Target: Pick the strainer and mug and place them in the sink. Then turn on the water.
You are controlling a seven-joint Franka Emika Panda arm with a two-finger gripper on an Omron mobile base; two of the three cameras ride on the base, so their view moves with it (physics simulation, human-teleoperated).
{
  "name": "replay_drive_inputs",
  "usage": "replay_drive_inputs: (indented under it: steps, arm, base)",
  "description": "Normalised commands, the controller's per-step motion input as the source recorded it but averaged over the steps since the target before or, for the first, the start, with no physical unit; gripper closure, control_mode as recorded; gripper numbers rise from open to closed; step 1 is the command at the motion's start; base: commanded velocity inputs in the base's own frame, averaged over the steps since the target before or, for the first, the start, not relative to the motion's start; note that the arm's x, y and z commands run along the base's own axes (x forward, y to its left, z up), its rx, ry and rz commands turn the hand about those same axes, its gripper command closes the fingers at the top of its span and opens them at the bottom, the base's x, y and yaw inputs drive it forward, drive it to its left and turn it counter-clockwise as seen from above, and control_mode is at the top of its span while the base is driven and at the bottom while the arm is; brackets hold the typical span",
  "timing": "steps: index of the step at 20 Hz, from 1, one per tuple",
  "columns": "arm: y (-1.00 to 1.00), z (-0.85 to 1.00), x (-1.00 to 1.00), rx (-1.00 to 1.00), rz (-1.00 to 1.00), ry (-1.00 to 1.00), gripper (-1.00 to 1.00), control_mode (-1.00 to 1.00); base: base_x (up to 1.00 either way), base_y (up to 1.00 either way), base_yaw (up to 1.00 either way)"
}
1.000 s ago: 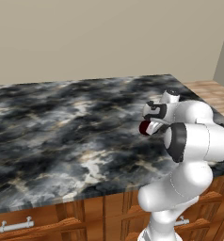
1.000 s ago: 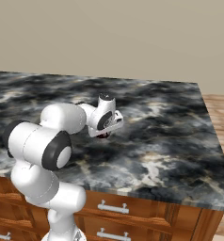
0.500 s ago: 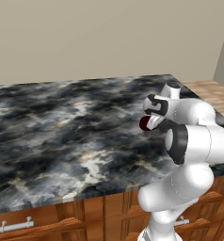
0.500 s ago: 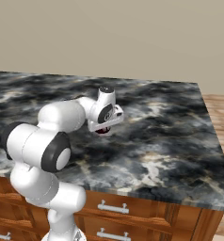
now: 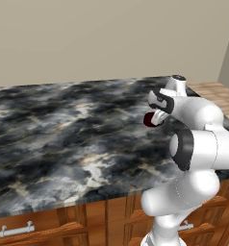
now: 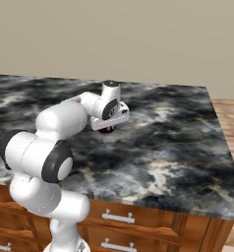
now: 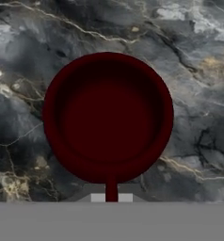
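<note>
Left base view: my gripper [image 5: 155, 118] hangs above the right part of the dark marbled counter [image 5: 63, 139], clear of its surface. The maroon mug [image 5: 149, 120] shows at its tip, lifted off the stone.

Right base view: gripper [image 6: 109, 128] sits over the middle of the counter [image 6: 178, 142], nearer the far edge. The mug [image 6: 106, 129] peeks out from under the hand, dark red. Wooden drawers [image 6: 119, 226] run along the near side.

Hand view: I look straight down into the mug [image 7: 108, 117], its mouth open and round. My jaws are clamped tight on its thin handle at the bottom. Counter [image 7: 194, 94] lies below it.
</note>
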Motion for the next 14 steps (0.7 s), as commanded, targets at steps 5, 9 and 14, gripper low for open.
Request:
replay_drive_inputs:
  steps: [5, 9, 14]
  arm:
    - [0.0, 0.43, -0.38, 0.0, -0.07, 0.0, 1.0, -1.0]
    - [0.01, 0.34, -0.43, 0.0, -0.12, 0.0, 1.0, -1.0]
    - [0.08, 0.16, -0.52, 0.0, -0.15, 0.0, 1.0, -1.0]
  base:
    - [0.0, 0.0, 0.0]
    - [0.0, 0.0, 0.0]
    - [0.0, 0.0, 0.0]
